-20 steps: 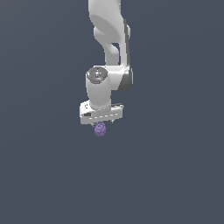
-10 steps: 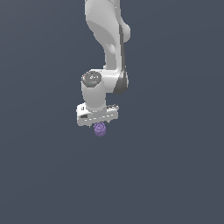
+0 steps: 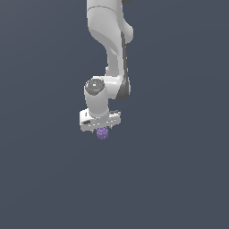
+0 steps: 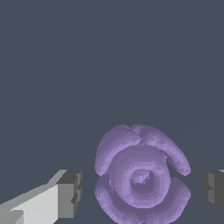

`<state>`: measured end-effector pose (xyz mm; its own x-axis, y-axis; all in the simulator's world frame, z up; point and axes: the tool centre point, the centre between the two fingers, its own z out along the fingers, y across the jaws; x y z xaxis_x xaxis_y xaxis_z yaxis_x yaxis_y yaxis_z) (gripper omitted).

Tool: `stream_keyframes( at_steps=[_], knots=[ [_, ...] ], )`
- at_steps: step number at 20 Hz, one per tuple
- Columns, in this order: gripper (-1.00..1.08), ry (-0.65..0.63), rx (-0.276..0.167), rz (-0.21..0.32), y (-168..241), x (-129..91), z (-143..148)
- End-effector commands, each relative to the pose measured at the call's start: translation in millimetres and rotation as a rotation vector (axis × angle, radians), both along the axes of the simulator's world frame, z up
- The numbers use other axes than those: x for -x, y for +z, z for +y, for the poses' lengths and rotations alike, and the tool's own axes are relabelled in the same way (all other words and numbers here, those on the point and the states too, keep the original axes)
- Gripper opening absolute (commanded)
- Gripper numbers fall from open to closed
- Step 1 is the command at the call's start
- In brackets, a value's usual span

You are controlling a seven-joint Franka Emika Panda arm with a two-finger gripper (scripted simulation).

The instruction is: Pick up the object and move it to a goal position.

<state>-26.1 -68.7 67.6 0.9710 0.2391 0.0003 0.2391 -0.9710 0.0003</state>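
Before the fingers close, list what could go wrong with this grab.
1. In the wrist view the purple object sits between the fingers with gaps on both sides, closer to one; closing may nudge it sideways.
2. Its rounded, ridged surface gives the flat pads little to bear on, so it could squirt out or roll.
3. In the exterior view it only peeks below the gripper; a shallow grip might drop it on the way to the goal.

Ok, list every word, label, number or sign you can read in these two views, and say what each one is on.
None: no readable text in either view.
The white arm and the end effector carry no legible lettering; the round cap on the wrist shows only tiny coloured specks, too small to read.
The purple ridged object is unmarked, as are the grey fingertips.
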Motion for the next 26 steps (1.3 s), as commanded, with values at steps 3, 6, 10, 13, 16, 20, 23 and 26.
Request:
stream_keyframes(
  at_steps=[3, 6, 10, 13, 16, 20, 23, 26],
  knots=[
    [1.00, 0.001, 0.000, 0.001, -19.9, 0.8, -0.3],
    [1.00, 0.001, 0.000, 0.000, -25.6, 0.1, -0.3],
    [-1.00, 0.001, 0.000, 0.000, -26.5, -0.2, -0.4],
    [-1.00, 0.001, 0.000, 0.000, -26.5, -0.2, -0.4],
    [-1.00, 0.001, 0.000, 0.000, -26.5, -0.2, -0.4],
    [-1.00, 0.000, 0.000, -0.002, -25.3, -0.8, -1.0],
    [-1.00, -0.009, 0.005, -0.017, -20.0, -6.8, -2.5],
    [-1.00, -0.029, 0.015, -0.049, -8.2, -19.6, -6.0]
  ],
)
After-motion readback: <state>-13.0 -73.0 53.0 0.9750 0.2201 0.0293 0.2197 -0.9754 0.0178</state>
